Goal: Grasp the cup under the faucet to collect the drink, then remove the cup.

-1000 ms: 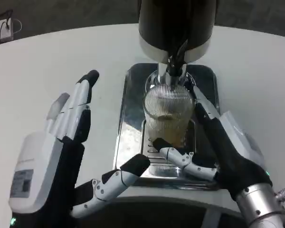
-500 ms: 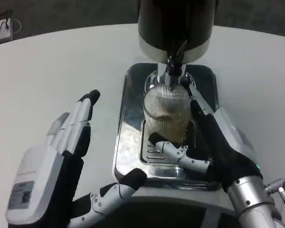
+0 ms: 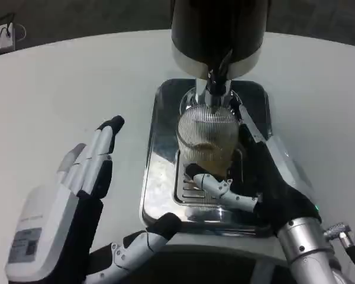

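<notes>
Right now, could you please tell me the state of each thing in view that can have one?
cup: upright under the faucet, on the tray, a little brownish drink inside, right hand's fingers around it.
faucet: directly above the cup; flow cannot be told.
tray: flat on the table, under the dispenser.
right hand: open around the cup, not yet closed on it.
left hand: fingers apart, holding nothing, left of the tray.

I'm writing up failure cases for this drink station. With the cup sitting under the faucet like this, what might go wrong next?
1. The right robot hand is open around the ribbed cup with a finger low at its base; a loose hold may let it slip or tip when it is pulled away.
2. The cup's rim sits close under the faucet; lifting before drawing it back might knock the spout.
3. The cup holds some drink; a jerky pull may spill it onto the metal tray.
</notes>
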`<state>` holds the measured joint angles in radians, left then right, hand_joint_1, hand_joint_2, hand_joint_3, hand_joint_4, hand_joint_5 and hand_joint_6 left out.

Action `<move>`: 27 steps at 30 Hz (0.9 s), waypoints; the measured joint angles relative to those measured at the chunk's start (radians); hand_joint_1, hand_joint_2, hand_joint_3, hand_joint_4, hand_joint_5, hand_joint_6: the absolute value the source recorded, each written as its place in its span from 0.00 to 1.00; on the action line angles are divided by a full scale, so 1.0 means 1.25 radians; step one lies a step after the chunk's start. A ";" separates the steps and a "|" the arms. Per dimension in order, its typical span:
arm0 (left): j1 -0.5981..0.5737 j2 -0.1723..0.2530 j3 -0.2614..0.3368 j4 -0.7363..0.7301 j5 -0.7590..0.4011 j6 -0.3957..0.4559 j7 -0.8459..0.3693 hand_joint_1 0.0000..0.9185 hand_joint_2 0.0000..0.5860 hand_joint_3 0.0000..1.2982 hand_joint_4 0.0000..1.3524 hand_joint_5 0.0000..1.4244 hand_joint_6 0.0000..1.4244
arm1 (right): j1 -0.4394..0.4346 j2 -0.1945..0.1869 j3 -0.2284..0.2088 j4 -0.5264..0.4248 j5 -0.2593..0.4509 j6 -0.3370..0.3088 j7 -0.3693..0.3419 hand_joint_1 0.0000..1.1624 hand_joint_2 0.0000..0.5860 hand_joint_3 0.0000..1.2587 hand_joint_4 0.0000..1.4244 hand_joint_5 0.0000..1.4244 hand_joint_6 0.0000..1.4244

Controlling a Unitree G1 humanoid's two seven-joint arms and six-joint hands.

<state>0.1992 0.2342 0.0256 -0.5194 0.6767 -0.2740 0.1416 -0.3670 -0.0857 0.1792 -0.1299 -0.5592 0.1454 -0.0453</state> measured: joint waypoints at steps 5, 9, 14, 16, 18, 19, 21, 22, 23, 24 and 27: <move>0.007 0.000 0.007 -0.001 0.000 0.000 -0.005 0.00 0.23 0.03 0.00 0.05 0.03 | -0.025 0.012 0.002 0.033 0.021 0.000 -0.012 0.55 0.40 0.00 0.01 0.03 0.12; 0.012 0.000 0.013 -0.002 -0.001 0.001 -0.009 0.00 0.23 0.03 0.00 0.05 0.03 | -0.035 0.025 0.002 0.052 0.035 0.000 -0.015 0.55 0.40 0.00 0.01 0.03 0.12; 0.015 0.000 0.023 -0.003 -0.003 0.004 -0.013 0.00 0.24 0.03 0.00 0.05 0.03 | -0.041 0.032 0.002 0.066 0.040 0.000 -0.023 0.55 0.40 0.00 0.01 0.03 0.12; 0.016 0.000 0.028 -0.004 -0.005 0.007 -0.016 0.00 0.24 0.03 0.00 0.05 0.03 | -0.042 0.035 0.003 0.068 0.040 0.000 -0.026 0.55 0.39 0.00 0.01 0.02 0.12; 0.017 0.000 0.031 -0.007 -0.006 0.008 -0.018 0.00 0.24 0.03 0.00 0.05 0.03 | -0.043 0.039 0.004 0.070 0.040 0.000 -0.032 0.55 0.39 0.00 0.01 0.02 0.11; 0.017 0.000 0.032 -0.008 -0.006 0.008 -0.019 0.00 0.24 0.03 0.00 0.05 0.03 | -0.043 0.041 0.004 0.071 0.041 0.000 -0.034 0.55 0.38 0.00 0.01 0.02 0.11; 0.017 0.000 0.034 -0.009 -0.007 0.008 -0.021 0.00 0.24 0.03 0.00 0.05 0.03 | -0.043 0.045 0.005 0.075 0.043 0.000 -0.040 0.54 0.38 0.00 0.01 0.02 0.10; 0.017 0.000 0.035 -0.009 -0.007 0.009 -0.023 0.00 0.24 0.03 0.00 0.05 0.03 | -0.044 0.048 0.006 0.077 0.043 0.000 -0.043 0.54 0.38 0.00 0.01 0.02 0.10; 0.018 0.000 0.035 -0.009 -0.007 0.009 -0.023 0.00 0.24 0.03 0.00 0.05 0.03 | -0.045 0.052 0.006 0.079 0.044 0.000 -0.046 0.55 0.38 0.00 0.01 0.02 0.10; 0.019 0.000 0.037 -0.010 -0.007 0.010 -0.023 0.00 0.24 0.03 0.00 0.05 0.03 | -0.047 0.057 0.007 0.083 0.045 0.000 -0.049 0.55 0.38 0.00 0.01 0.02 0.10; 0.020 0.000 0.039 -0.014 -0.010 0.013 -0.024 0.00 0.24 0.03 0.00 0.05 0.03 | -0.053 0.063 0.011 0.095 0.047 0.000 -0.061 0.54 0.38 0.00 0.01 0.02 0.10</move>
<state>0.2248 0.2344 0.0745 -0.5374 0.6641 -0.2575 0.1110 -0.4328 -0.0074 0.1932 -0.0115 -0.5008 0.1453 -0.1211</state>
